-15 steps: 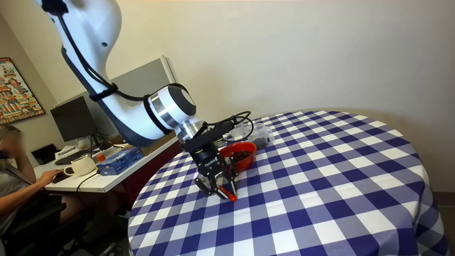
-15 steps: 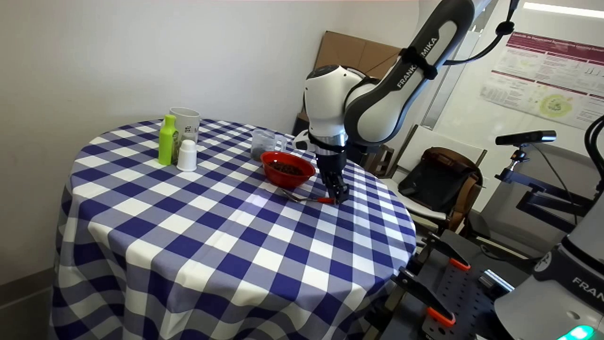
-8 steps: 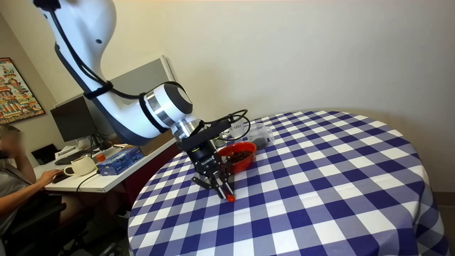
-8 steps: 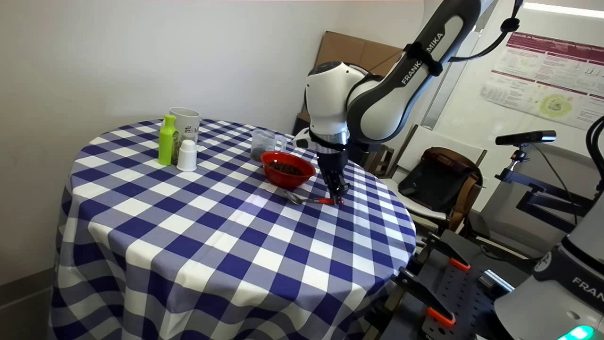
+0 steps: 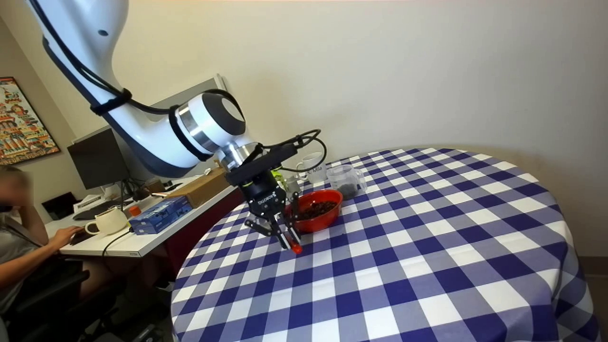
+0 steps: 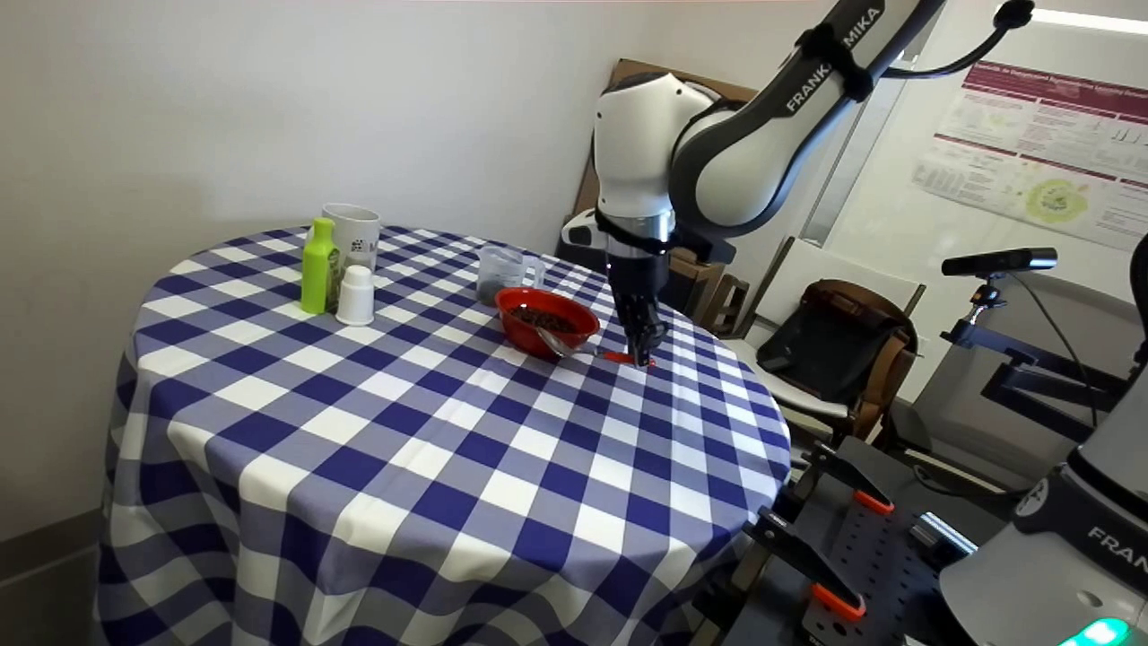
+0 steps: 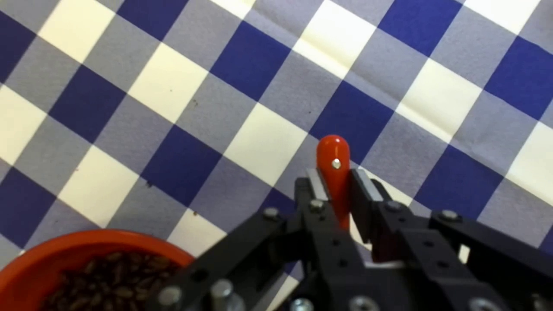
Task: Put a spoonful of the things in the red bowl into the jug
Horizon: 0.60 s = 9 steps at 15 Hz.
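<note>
Plainly, the hand [image 7: 341, 183] pinches the spoon [image 6: 615, 357] by its glossy red handle, whose rounded end, marked with a small pale dot, juts out past the grip. The spoon's metal head points away from the hand and, in an exterior view, shows against the outer wall of the red bowl [image 6: 523, 341]; whether the two touch I cannot tell. The bowl sits near the hand on the blue-and-white checked tablecloth [image 5: 427, 261], holding dark brown, elongated pieces [image 7: 116, 285]. Farther from the hand, beyond the bowl, stands the clear jug [image 6: 498, 267], its lower part dark.
</note>
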Each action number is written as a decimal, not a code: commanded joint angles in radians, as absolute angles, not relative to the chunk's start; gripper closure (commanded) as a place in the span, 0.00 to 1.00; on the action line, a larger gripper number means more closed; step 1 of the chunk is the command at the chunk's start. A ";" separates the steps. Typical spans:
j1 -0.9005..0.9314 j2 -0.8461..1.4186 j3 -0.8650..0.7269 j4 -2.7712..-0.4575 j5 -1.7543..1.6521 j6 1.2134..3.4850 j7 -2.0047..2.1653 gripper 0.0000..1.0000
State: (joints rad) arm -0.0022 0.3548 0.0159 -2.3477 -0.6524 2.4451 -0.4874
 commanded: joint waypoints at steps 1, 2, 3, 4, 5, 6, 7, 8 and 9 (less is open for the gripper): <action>-0.012 0.246 0.043 -2.363 -0.531 2.324 -0.514 0.95; -0.006 0.224 0.045 -2.357 -0.501 2.280 -0.511 0.95; 0.000 0.206 0.047 -2.348 -0.473 2.235 -0.506 0.95; 0.010 0.190 0.045 -2.332 -0.465 2.193 -0.482 0.95; 0.020 0.181 0.039 -2.314 -0.483 2.159 -0.446 0.95; 0.031 0.180 0.031 -2.290 -0.523 2.134 -0.398 0.95; 0.035 0.178 0.030 -2.272 -0.541 2.109 -0.370 0.95; 0.043 0.192 0.024 -2.237 -0.586 2.087 -0.324 0.95; 0.047 0.200 0.023 -2.214 -0.616 2.066 -0.291 0.95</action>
